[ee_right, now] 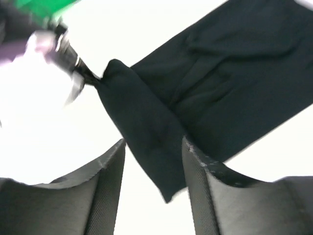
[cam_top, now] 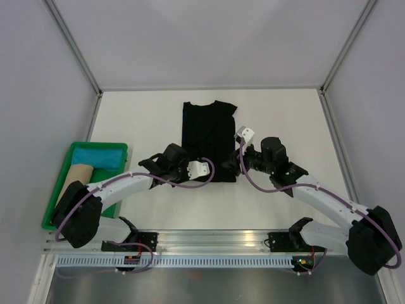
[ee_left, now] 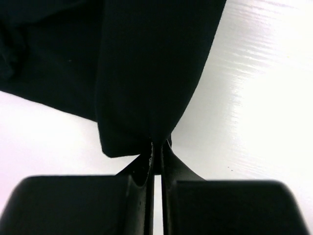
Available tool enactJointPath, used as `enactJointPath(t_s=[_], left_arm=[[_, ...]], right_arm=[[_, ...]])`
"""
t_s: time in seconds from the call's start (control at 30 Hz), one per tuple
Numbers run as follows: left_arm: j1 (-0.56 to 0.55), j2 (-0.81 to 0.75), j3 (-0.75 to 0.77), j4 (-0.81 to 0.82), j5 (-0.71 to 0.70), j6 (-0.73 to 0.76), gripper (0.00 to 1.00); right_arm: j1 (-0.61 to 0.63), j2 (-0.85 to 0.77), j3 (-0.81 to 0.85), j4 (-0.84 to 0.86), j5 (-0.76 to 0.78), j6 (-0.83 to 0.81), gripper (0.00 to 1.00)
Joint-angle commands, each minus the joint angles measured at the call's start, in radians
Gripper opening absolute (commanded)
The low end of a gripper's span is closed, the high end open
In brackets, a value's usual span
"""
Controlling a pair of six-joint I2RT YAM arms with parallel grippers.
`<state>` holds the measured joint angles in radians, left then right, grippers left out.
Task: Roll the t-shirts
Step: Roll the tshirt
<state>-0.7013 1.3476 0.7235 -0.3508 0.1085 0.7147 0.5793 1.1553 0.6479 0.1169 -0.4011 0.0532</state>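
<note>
A black t-shirt (cam_top: 209,126) lies folded into a long strip in the middle of the white table. My left gripper (cam_top: 205,174) is at the strip's near edge and is shut on the t-shirt's hem (ee_left: 146,73), pinching the cloth at its fingertips (ee_left: 157,147). My right gripper (cam_top: 238,163) is at the near right corner. Its fingers (ee_right: 195,166) stand open, and a lifted fold of the t-shirt (ee_right: 146,127) hangs loose between them, touching neither pad firmly. The left gripper (ee_right: 80,73) shows in the right wrist view, holding the fold's far end.
A green tray (cam_top: 98,145) sits at the left with a teal cloth (cam_top: 98,157) and a tan roll (cam_top: 76,180) in it. Grey walls enclose the table on three sides. An aluminium rail (cam_top: 215,237) with the arm bases runs along the near edge.
</note>
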Motion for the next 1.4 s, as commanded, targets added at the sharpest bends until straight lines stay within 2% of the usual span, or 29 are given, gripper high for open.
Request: enactJointPath(t_s=[0.0,0.07,0.1,0.13,0.23,0.27,0.3,0.43,0.57,0.63,0.7,0.73,0.77,0.83,0.9,0.93,1.03,1.17,1.37], left_arm=[[0.058,-0.011,0.056,-0.048,0.137,-0.02,0.02],[0.077,-0.008,0.056,-0.048,0.152,-0.018,0.02],[0.079,-0.008,0.066,-0.051,0.157,-0.017,0.02],[0.083,-0.007,0.073,-0.053,0.16,-0.018,0.02],[0.095,0.007,0.114,-0.079,0.172,-0.023,0.02],[0.098,0.011,0.12,-0.088,0.178,-0.021,0.02],[0.1,0.022,0.128,-0.091,0.18,-0.021,0.02],[0.102,0.045,0.148,-0.108,0.181,-0.023,0.02],[0.106,0.054,0.159,-0.119,0.191,-0.029,0.02],[0.109,0.062,0.16,-0.126,0.191,-0.029,0.02],[0.117,0.062,0.162,-0.137,0.197,-0.027,0.02],[0.121,0.061,0.162,-0.142,0.203,-0.027,0.02],[0.131,0.052,0.163,-0.148,0.22,-0.027,0.02],[0.144,0.044,0.165,-0.175,0.237,-0.029,0.02],[0.148,0.028,0.163,-0.198,0.256,-0.021,0.02],[0.151,0.021,0.16,-0.224,0.264,-0.02,0.02],[0.151,-0.017,0.154,-0.281,0.321,-0.014,0.02],[0.152,-0.051,0.175,-0.434,0.44,0.034,0.02],[0.189,0.011,0.217,-0.444,0.442,0.055,0.02]], right_arm=[[0.037,-0.115,-0.062,-0.109,0.042,-0.413,0.58],[0.074,-0.176,-0.14,-0.155,0.102,-0.56,0.66],[0.095,-0.183,-0.16,-0.163,0.123,-0.705,0.68],[0.14,-0.18,-0.171,-0.171,0.152,-0.743,0.68],[0.208,-0.117,-0.16,-0.166,0.221,-0.805,0.7],[0.218,-0.085,-0.16,-0.157,0.238,-0.819,0.83],[0.237,-0.071,-0.168,-0.14,0.28,-0.825,0.84],[0.241,0.001,-0.159,-0.125,0.275,-0.909,0.84],[0.243,0.101,-0.152,-0.037,0.34,-0.917,0.83],[0.243,0.133,-0.145,-0.048,0.346,-0.915,0.79],[0.241,0.175,-0.125,-0.068,0.34,-0.898,0.64],[0.243,0.191,-0.114,-0.092,0.325,-0.891,0.53],[0.243,0.193,-0.097,-0.101,0.315,-0.863,0.29],[0.241,0.185,-0.083,-0.141,0.289,-0.846,0.11],[0.243,0.167,-0.068,-0.178,0.242,-0.811,0.03],[0.243,0.146,-0.064,-0.195,0.226,-0.802,0.0],[0.241,0.107,-0.03,-0.299,0.13,-0.777,0.0],[0.24,0.083,0.004,-0.422,-0.007,-0.765,0.0],[0.148,0.141,0.05,-0.467,-0.179,-0.737,0.0]])
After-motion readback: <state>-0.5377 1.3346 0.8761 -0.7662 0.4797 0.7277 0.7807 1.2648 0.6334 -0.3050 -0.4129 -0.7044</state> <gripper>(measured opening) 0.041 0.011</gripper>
